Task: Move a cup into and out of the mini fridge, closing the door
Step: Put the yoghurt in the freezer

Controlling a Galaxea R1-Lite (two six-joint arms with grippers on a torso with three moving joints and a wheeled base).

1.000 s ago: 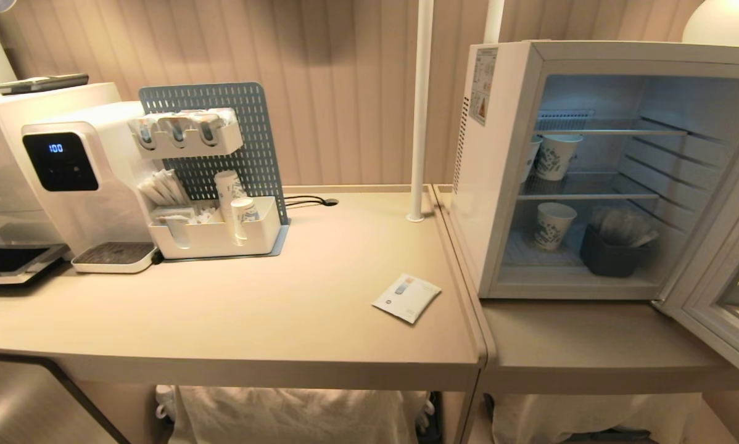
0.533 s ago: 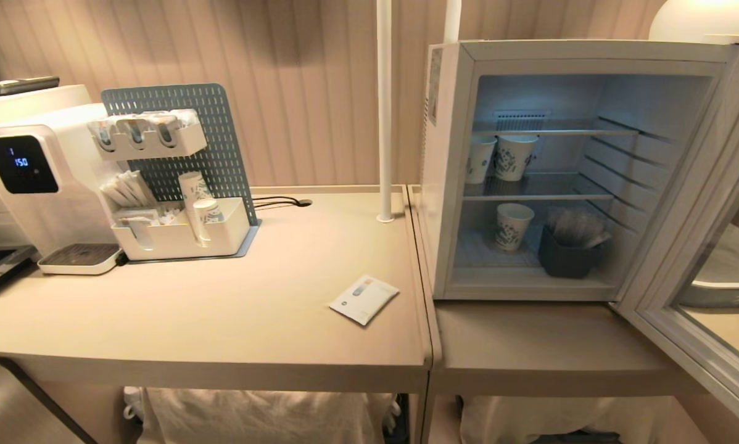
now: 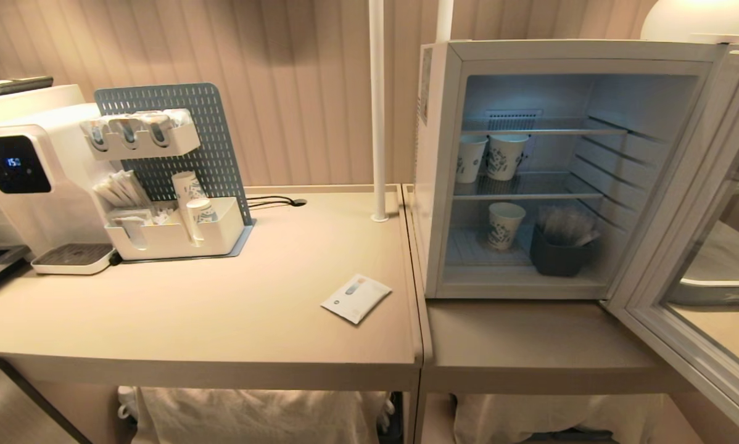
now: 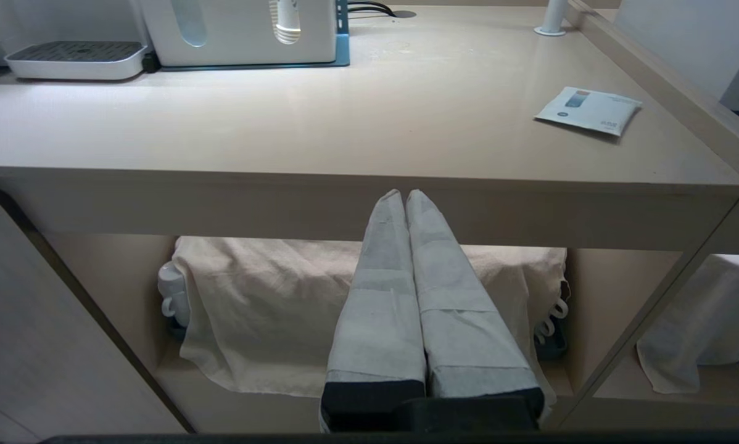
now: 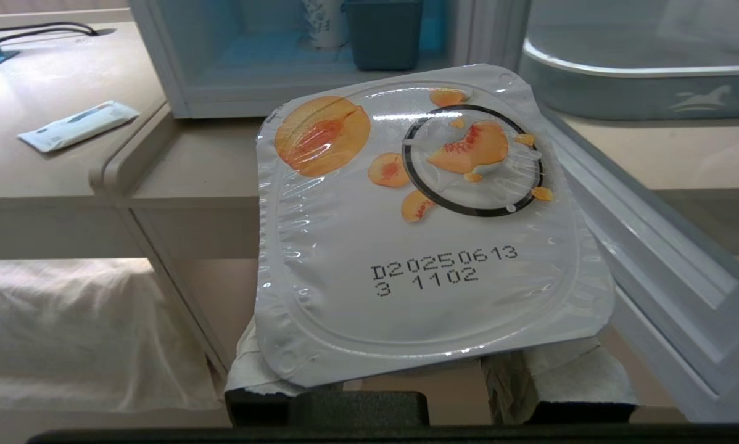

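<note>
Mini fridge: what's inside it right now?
Two paper cups on the middle wire shelf; below, one paper cup beside a dark bin of wrapped items. The top shelf looks empty. The bin's contents can't be identified.

A flat white sachet lies on the beige worktop. A white drinks machine stands beside a blue pegboard organiser holding paper cups.

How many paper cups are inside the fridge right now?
3. Two paper cups stand side by side on the middle wire shelf, left and right; one stands on the bottom level beside the dark bin. More may be hidden behind them.
</note>
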